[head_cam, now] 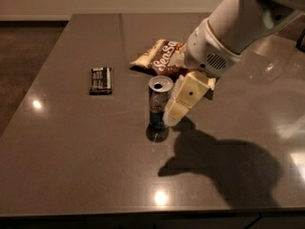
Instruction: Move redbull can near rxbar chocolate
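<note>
While the dark table (71, 175) fills your view, the white arm (233, 27) reaches in from upper right over the SeaSalt bag (159, 61). The gripper (172, 118) hangs just beside the upright redbull can (156, 101), perhaps touching it; its jaws are parted wide. The rxbar chocolate (101, 80) lies flat, well apart, leftward.

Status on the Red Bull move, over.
Gripper low beside redbull can. Can upright, apart from rxbar chocolate. Snack bag behind can; nothing between can and bar.
</note>
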Controlling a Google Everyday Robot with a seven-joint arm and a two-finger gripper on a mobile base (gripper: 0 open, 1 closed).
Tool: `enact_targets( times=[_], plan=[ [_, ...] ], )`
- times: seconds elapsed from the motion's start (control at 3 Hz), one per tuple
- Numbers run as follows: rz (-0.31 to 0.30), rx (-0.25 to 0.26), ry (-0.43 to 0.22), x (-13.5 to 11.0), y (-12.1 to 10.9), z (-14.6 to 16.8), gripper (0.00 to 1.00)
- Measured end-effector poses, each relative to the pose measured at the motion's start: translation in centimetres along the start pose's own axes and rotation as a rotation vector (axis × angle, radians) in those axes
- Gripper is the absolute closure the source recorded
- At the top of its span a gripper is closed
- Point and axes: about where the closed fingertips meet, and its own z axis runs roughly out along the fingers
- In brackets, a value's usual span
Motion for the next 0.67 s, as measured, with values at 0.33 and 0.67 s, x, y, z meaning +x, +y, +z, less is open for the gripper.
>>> enact_targets(
  times=[0.33, 0.67],
  plan=[
    [0.012, -0.031, -0.021, -0.67, -0.09, 1.88, 0.03],
    [0.017, -0.05, -0.031, -1.05, -0.19, 2.51, 0.25]
  ],
)
